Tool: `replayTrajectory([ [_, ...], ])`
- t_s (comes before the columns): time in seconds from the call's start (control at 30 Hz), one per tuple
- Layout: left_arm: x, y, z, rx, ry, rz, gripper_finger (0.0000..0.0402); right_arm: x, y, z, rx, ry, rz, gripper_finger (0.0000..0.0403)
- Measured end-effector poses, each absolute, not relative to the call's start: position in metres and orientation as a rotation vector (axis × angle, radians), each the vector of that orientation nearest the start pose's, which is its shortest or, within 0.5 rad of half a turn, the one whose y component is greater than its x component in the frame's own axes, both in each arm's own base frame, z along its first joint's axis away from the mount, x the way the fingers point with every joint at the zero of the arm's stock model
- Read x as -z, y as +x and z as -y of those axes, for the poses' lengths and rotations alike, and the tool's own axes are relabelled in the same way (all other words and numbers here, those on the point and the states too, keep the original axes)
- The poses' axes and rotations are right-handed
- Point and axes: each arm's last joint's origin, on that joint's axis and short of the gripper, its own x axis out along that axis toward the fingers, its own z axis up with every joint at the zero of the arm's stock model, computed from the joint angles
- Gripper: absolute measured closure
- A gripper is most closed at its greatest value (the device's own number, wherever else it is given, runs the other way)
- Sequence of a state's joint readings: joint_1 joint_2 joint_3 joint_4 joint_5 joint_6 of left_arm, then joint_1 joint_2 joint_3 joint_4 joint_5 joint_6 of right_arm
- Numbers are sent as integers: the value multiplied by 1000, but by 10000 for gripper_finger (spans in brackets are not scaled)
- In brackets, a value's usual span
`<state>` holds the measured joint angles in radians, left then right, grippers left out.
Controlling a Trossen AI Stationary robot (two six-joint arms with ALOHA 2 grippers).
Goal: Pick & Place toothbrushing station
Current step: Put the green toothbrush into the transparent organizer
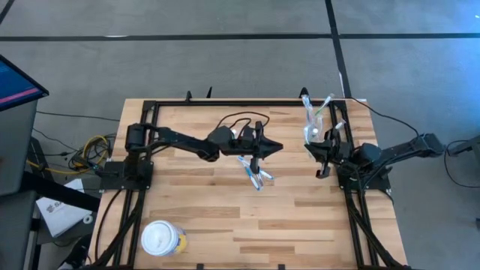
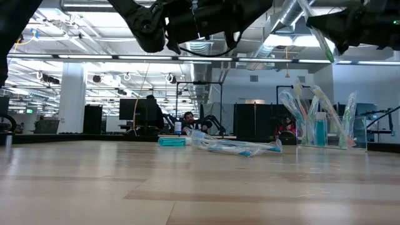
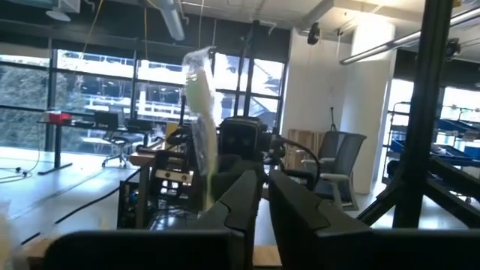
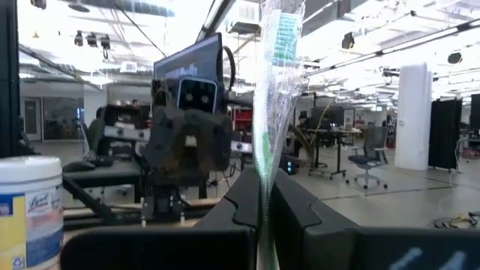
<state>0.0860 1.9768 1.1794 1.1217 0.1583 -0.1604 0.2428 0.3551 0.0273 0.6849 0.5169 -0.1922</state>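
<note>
- Toothbrushes split into two groups on the wooden table: a loose pile of wrapped toothbrushes lies near the middle, and a bundle stands upright in the clear tumbler toward the far right corner.
- Left gripper hangs over the table's centre, high above the loose pile, and the left wrist view shows its fingers nearly together but empty, a wrapped toothbrush with a pale green head standing up beyond them in the right gripper.
- Right gripper sits close to the tumbler on its near side, jaws narrow and clamped on a wrapped toothbrush with green-and-white bristles, seen upright in the right wrist view.
- Low view: both arms ride high off the surface, the pile flat on the wood, a small blue tube lying just beside it.
- Upright bundle stands apart from the pile at the right in that view.
- White-lidded yellow tub rests at the near left edge, well apart from everything.
</note>
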Motion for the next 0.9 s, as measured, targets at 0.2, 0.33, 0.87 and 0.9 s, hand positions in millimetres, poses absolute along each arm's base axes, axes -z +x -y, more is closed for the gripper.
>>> replayTrajectory([
  [0.2, -243, 429, -34, 51, -128, 319, 318, -209, 118, -14, 287, -59, 325, 396],
  [0.33, -243, 429, -35, 39, -129, 322, 302, -214, 126, -16, 269, -72, 303, 395],
  [0.87, -255, 434, -28, 76, -119, 356, 303, -222, 164, -23, 254, -124, 243, 395],
  [0.9, -256, 434, -28, 76, -118, 358, 303, -222, 166, -23, 257, -124, 238, 395],
])
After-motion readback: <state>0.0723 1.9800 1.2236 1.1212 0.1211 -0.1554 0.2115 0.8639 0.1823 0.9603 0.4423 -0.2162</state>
